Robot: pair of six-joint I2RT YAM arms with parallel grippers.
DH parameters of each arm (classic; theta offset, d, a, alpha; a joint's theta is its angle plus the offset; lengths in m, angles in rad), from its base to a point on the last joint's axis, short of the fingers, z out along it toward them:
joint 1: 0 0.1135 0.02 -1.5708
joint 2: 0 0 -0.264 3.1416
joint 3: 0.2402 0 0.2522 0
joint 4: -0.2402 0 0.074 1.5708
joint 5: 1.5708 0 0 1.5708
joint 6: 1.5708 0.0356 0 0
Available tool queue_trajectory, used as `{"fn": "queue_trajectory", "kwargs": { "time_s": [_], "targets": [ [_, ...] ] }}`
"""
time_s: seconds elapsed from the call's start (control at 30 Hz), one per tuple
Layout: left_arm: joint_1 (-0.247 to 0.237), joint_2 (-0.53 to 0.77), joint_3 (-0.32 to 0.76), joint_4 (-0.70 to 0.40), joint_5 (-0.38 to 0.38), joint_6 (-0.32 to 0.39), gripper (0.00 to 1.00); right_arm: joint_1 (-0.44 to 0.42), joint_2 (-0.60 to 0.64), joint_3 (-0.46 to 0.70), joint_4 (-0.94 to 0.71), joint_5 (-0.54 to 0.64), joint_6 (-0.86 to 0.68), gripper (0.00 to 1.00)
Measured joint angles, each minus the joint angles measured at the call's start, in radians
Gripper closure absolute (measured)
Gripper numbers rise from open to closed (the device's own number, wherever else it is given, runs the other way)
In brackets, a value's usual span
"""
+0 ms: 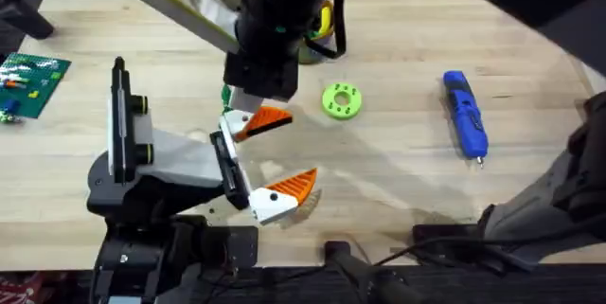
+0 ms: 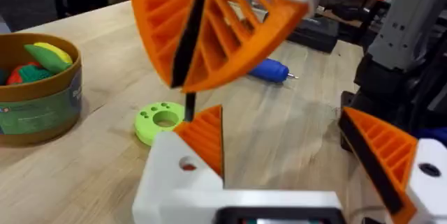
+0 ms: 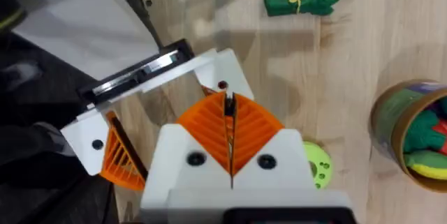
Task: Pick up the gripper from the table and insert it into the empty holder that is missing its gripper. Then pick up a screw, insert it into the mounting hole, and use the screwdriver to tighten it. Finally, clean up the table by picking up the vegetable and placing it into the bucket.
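Item 1, the gripper [image 1: 268, 121]: the orange ribbed finger on its white blocky base is seated at the end of the left arm. In the overhead view it sits near the lime-green disc [image 1: 341, 99], on the disc's left. A round mounting hole [image 2: 187, 162] shows in the white base.

Item 2, left pincer [image 2: 279, 116]: wide, holding nothing. The seated finger and its mate [image 1: 294, 186] stand well apart. The mate is nearer the arm bases than the disc.

Item 3, right pincer [image 3: 228, 100]: the right arm reaches across the middle, so this pincer hangs just over the seated finger, left of the disc. Its two orange fingers are pressed together, narrow, on a thin black screw [image 3: 228, 110]. The screw points down at the white base. Whether its tip touches the hole cannot be told.

Item 4, the screwdriver [image 1: 466, 115]: blue, lying flat on the table [image 1: 398, 167], well to the right of the disc, silver tip toward the arm bases. Nothing touches it.

Item 5, the bucket [image 3: 391, 123]: tan with a yellow rim, upright, beyond the disc from the arm bases and partly covered by the right arm in the overhead view. It holds yellow, green and red toy pieces.

Item 6, the vegetable [image 3: 300, 3]: a green bundle with a yellow band, lying on the table, outside the bucket and apart from the disc.

Item 7: a green circuit board [image 1: 33, 81] lies at the table's left edge, far left of the disc.
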Motion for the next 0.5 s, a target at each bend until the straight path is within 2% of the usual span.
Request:
{"fn": "queue_trajectory", "kwargs": {
  "time_s": [0.5],
  "targets": [
    [0.000, 0.000, 0.000, 0.000, 0.000, 0.000, 0.014, 0.000, 0.000, -0.069, 0.064, -0.052, 0.008, 0.993]
  ]
}}
